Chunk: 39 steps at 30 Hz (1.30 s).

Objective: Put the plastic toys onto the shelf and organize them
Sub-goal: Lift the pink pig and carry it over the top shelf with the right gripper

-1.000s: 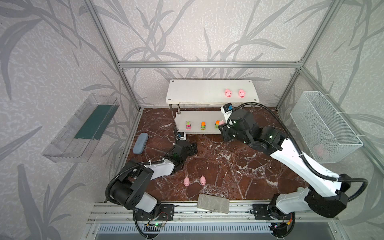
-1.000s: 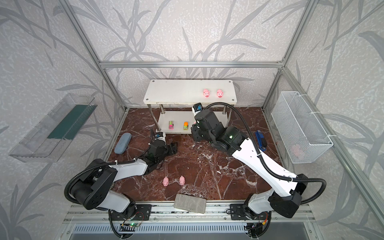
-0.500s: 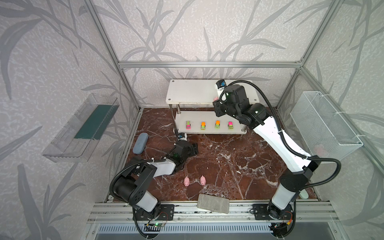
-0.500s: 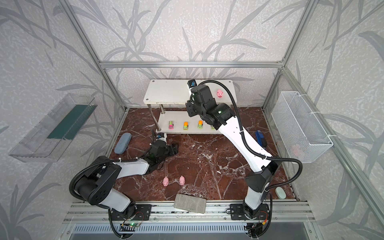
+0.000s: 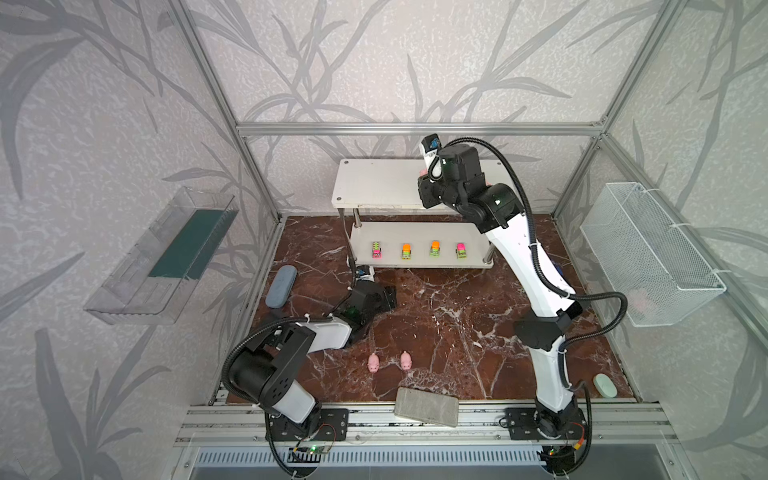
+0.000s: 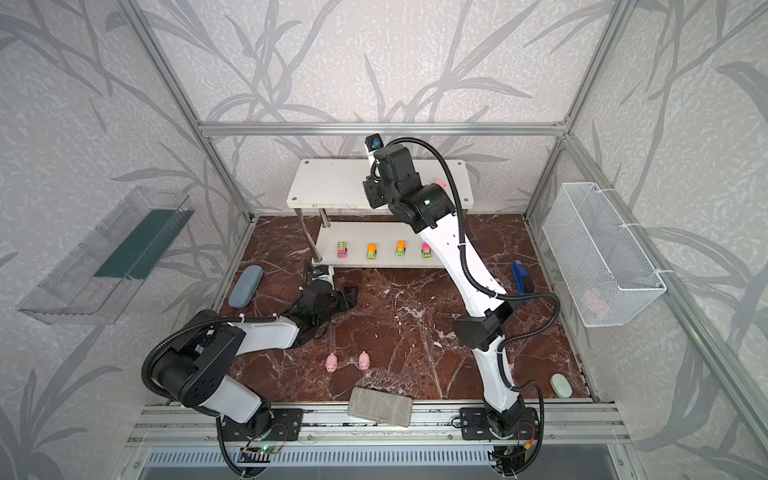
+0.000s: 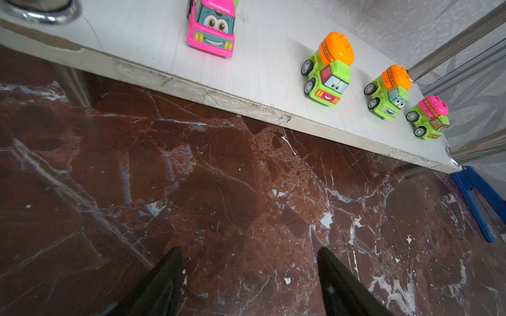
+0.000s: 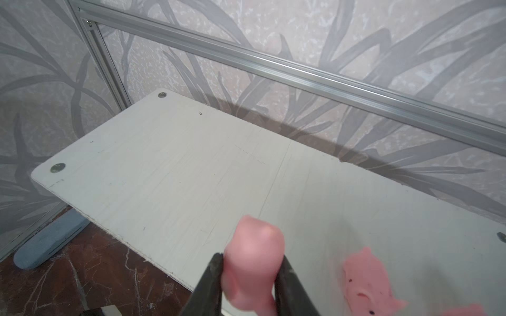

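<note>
White shelf point(image 8: 164, 169) underneath: right gripper point(image 8: 251, 258) clamped on pink pig point(image 8: 254, 240); left gripper point(image 7: 249, 250) apart, empty. Lower gently, just beside resting pig point(image 8: 367, 276), then release.

- The pig point(image 8: 254, 246) in my right hand point(image 8: 251, 258) is blurred up close, its lower part cut off.
- A second pig point(image 8: 367, 279) on the shelf point(image 8: 191, 177) is blurred and cropped too.
- In both top views my right arm point(image 5: 511, 249) covers that hand.
- The pink truck point(image 7: 212, 27) loses its top to the edge of my left wrist view.
- A pink thing point(image 5: 642, 300) in the wire basket point(image 5: 623, 232) is too faint to name.
</note>
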Each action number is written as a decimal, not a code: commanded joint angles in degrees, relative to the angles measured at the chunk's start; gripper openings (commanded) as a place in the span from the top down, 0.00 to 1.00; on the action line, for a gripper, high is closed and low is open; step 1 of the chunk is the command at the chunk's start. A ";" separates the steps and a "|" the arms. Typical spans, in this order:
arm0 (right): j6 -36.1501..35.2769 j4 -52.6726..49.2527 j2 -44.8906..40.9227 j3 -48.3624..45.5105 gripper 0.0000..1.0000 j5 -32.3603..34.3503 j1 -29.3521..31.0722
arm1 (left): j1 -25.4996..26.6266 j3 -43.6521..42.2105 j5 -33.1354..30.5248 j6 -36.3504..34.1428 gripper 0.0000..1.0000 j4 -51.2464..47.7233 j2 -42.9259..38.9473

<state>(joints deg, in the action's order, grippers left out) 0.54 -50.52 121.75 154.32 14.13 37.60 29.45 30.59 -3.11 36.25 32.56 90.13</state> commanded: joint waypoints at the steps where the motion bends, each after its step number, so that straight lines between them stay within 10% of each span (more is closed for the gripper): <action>1: -1.19 -2.09 0.94 2.12 0.68 0.08 -1.03 | -0.39 -0.38 0.30 1.13 0.24 1.29 0.93; 39: -1.06 -3.42 6.79 4.93 0.66 -3.19 -4.92 | -1.94 0.09 2.02 1.82 0.24 2.90 3.85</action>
<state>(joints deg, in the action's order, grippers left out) 0.32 -52.90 127.55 157.64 11.66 33.04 27.92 30.59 -1.39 37.19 34.37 93.34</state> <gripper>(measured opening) 0.341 0.757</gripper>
